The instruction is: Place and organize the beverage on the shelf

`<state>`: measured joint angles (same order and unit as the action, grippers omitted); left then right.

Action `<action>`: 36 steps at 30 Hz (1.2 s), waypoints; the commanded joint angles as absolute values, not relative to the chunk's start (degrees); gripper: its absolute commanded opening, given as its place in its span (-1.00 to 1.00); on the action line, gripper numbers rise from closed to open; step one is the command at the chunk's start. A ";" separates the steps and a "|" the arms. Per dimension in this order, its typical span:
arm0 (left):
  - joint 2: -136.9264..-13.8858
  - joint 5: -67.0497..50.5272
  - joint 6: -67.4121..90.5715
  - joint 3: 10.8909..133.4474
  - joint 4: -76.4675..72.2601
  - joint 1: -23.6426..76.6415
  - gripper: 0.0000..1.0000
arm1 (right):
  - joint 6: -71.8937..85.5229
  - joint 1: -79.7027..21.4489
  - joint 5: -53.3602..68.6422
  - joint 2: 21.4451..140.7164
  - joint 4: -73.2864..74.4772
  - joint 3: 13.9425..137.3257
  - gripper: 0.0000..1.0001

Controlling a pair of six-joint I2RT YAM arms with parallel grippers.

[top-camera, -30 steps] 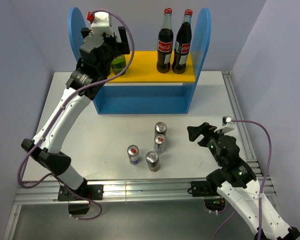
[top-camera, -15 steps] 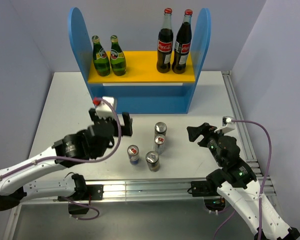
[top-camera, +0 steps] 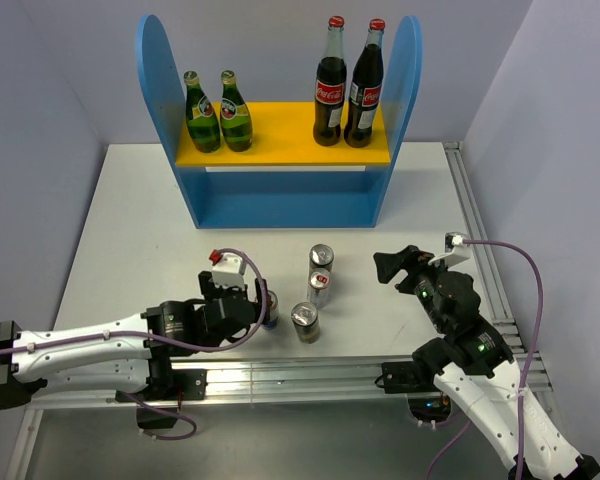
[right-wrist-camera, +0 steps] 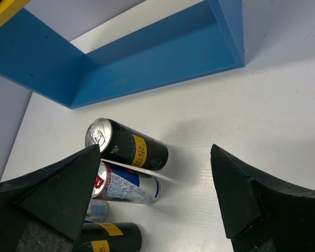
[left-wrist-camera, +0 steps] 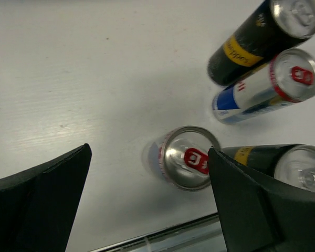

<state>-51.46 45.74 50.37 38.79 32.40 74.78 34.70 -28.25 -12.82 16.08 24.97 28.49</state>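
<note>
The shelf point(top-camera: 280, 205) stands at the back of the table. Two green bottles point(top-camera: 218, 112) stand at the left of its yellow upper board point(top-camera: 280, 145). Four cans stand upright on the table: a dark can point(top-camera: 322, 257), a silver-blue can point(top-camera: 320, 286), a dark can point(top-camera: 304, 320) and a silver-blue can point(top-camera: 272, 312). My left gripper point(top-camera: 263, 300) is open above that last can, which shows between the fingers in the left wrist view point(left-wrist-camera: 186, 157), close to the right finger. My right gripper point(top-camera: 388, 265) is open and empty, to the right of the cans point(right-wrist-camera: 126, 147).
Two tall cola bottles point(top-camera: 348, 85) with red caps stand at the right of the upper board. The shelf's lower level point(right-wrist-camera: 147, 58) holds nothing. The table's front rail point(top-camera: 280, 378) runs on the near side of the left gripper.
My left arm has come away from the upper board, leaving the two green bottles standing there, and swung down to the near-left silver-blue can. The right arm has not moved.
</note>
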 commanded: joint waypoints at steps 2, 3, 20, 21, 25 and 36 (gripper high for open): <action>-50.36 44.30 51.68 38.85 23.03 77.16 0.99 | 34.37 -28.48 -12.92 15.56 23.47 28.74 0.84; -50.54 44.30 51.16 39.02 22.77 78.56 0.99 | 34.45 -28.48 -12.92 15.47 23.47 28.74 0.84; -56.86 50.53 59.24 33.06 20.75 81.74 0.99 | 33.93 -28.48 -12.57 17.05 22.41 28.39 0.84; -57.47 51.15 58.89 32.61 19.87 81.74 0.99 | 33.75 -28.48 -12.39 17.22 22.50 28.39 0.84; -58.97 54.75 57.66 30.68 14.18 81.74 0.99 | 33.57 -28.48 -12.22 17.75 22.32 28.48 0.84; -68.54 60.82 49.22 26.80 -6.50 80.34 0.93 | 33.40 -28.48 -12.04 18.72 22.06 28.39 0.84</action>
